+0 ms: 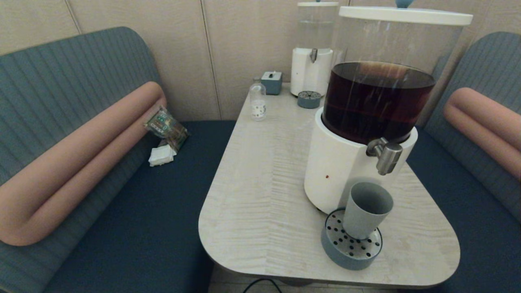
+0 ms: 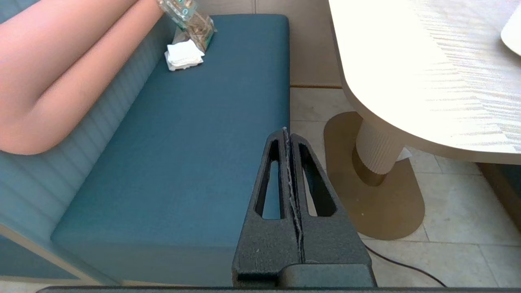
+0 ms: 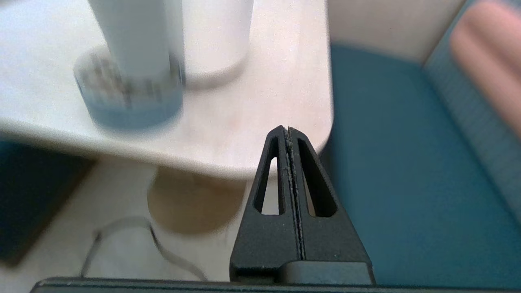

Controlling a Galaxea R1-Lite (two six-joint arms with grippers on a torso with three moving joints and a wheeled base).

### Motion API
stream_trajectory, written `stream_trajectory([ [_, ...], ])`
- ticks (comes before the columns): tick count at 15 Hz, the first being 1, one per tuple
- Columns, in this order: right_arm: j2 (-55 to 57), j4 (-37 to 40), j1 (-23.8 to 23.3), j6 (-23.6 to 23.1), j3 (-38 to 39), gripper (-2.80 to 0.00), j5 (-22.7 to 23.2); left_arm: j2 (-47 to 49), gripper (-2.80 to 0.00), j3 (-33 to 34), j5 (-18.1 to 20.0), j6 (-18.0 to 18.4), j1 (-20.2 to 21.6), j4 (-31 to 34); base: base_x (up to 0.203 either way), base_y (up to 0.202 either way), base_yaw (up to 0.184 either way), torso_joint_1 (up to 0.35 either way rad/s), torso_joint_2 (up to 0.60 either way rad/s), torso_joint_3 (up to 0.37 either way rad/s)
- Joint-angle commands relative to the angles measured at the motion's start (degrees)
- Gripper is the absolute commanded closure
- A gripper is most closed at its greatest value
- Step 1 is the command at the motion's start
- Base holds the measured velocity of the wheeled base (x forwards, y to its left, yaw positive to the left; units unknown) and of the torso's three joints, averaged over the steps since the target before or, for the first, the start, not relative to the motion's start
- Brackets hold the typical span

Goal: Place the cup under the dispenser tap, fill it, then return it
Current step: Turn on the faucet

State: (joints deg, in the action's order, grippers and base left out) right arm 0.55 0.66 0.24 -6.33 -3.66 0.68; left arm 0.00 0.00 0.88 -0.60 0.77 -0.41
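Looking down from the head view, you see the blue bench seats (image 1: 134,211) wrapping both sides of the pale wood-grain worktop (image 1: 260,195), each with a long pink bolster (image 1: 77,158) along its back. On the worktop's near right part stands the big dispenser (image 1: 358,134), a white base under a clear tank of dark brown liquid. Its steel tap (image 1: 386,156) juts out toward you. Behind it, by the wall, stands a smaller dispenser (image 1: 312,53) with clear liquid.

Your grey-blue cup (image 1: 366,209) stands upright on the round perforated drip tray (image 1: 350,244) at the foot of the big dispenser, just below the tap, with nothing gripping it.

Further back you have a small clear bottle (image 1: 257,101) with a white label, and a little grey box (image 1: 272,82) by the wall. On the left seat lie a snack packet (image 1: 166,128) and a folded white napkin (image 1: 162,155).

Neither arm shows from the head. Your left tool (image 2: 288,134) hangs over the left seat's edge and the tiled floor, fingers pressed together, empty. Your right tool (image 3: 287,131) sits below the worktop's near corner, fingers likewise together and empty, well apart from the cup.
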Motion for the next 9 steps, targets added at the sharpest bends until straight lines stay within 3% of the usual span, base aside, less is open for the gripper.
stream_trajectory([
  [1, 3.94, 1.53, 0.06, 1.71, -9.08, 0.0, 0.06, 0.09, 0.0, 0.04, 0.0, -0.03, 0.02, -0.02, 0.0, 0.0, 0.0, 0.0, 0.0, 0.0],
  [5, 26.07, 8.93, 0.09, 7.97, -42.92, 0.0, 0.59, 0.09, 0.0, 0.03, 0.0, -0.03, 0.02, -0.02, 0.0, 0.0, 0.0, 0.0, 0.0, 0.0],
  [9, 50.82, 17.74, 1.71, 11.21, -67.21, 0.0, 1.23, 0.09, 0.0, 0.05, 0.0, -0.02, 0.02, -0.02, 0.0, 0.0, 0.0, 0.0, 0.0, 0.0],
])
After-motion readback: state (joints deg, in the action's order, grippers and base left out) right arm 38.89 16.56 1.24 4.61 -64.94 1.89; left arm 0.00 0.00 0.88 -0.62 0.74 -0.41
